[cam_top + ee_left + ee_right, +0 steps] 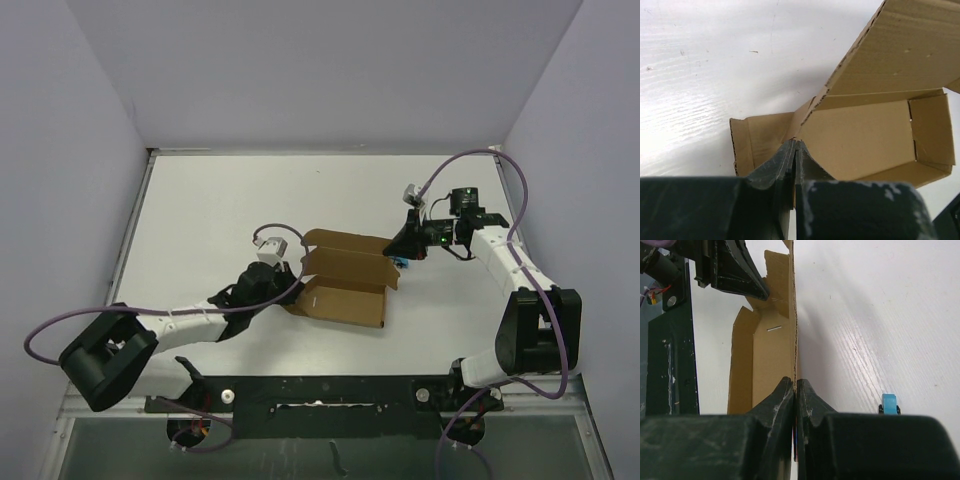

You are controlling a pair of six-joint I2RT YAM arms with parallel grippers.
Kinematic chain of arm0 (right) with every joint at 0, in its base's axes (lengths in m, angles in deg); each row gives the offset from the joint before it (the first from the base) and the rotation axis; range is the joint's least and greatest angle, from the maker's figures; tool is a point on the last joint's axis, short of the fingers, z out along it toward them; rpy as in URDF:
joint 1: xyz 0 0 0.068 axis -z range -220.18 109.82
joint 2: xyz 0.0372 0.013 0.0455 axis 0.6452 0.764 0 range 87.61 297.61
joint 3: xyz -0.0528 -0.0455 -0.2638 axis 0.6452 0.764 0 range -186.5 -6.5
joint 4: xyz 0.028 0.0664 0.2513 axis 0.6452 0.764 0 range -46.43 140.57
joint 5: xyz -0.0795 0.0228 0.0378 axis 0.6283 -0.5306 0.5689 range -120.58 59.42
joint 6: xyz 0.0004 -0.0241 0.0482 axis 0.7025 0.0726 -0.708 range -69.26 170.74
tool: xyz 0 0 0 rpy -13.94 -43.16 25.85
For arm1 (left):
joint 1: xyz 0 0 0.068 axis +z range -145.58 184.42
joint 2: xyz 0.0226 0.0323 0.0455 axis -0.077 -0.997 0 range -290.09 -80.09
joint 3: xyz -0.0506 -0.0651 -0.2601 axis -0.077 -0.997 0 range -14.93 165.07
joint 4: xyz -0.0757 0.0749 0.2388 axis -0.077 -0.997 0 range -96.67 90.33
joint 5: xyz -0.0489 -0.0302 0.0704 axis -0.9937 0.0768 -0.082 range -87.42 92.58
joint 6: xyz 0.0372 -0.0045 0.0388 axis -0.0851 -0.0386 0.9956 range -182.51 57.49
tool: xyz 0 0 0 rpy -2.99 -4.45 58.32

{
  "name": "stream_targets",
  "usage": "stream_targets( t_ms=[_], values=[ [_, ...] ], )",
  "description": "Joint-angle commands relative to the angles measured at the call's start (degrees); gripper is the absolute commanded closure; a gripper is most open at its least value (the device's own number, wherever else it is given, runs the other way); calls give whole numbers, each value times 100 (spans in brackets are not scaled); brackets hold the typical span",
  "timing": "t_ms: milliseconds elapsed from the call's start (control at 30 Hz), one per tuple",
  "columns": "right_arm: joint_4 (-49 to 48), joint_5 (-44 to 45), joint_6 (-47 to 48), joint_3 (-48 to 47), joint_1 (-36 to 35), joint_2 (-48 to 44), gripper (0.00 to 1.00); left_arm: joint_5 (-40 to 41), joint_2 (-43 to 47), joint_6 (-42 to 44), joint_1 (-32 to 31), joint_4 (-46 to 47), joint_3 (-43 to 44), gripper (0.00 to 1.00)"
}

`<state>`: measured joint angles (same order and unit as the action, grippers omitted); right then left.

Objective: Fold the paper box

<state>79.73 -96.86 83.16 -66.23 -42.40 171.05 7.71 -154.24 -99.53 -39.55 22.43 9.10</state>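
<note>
The paper box (345,285) is a brown cardboard piece lying half-formed in the middle of the table, its tray open upward and flaps standing. My left gripper (289,291) is at its left end. In the left wrist view that gripper (796,143) is shut on the corner where a side flap meets the box (860,135) wall. My right gripper (402,248) is at the far right corner. In the right wrist view it (795,381) is shut on the thin upright edge of the box (765,355).
A tiny blue object (401,264) lies on the white table (220,200) by the right gripper; the right wrist view also shows the blue object (889,403). Pale walls close three sides. A black rail (320,390) runs along the near edge.
</note>
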Motion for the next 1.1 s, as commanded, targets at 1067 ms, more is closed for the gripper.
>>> stream_targets(
  t_ms=[1067],
  values=[
    [-462,-268,-378,150,29,-207,100,146,-2196,1109,-522,2798,846,100]
  ],
)
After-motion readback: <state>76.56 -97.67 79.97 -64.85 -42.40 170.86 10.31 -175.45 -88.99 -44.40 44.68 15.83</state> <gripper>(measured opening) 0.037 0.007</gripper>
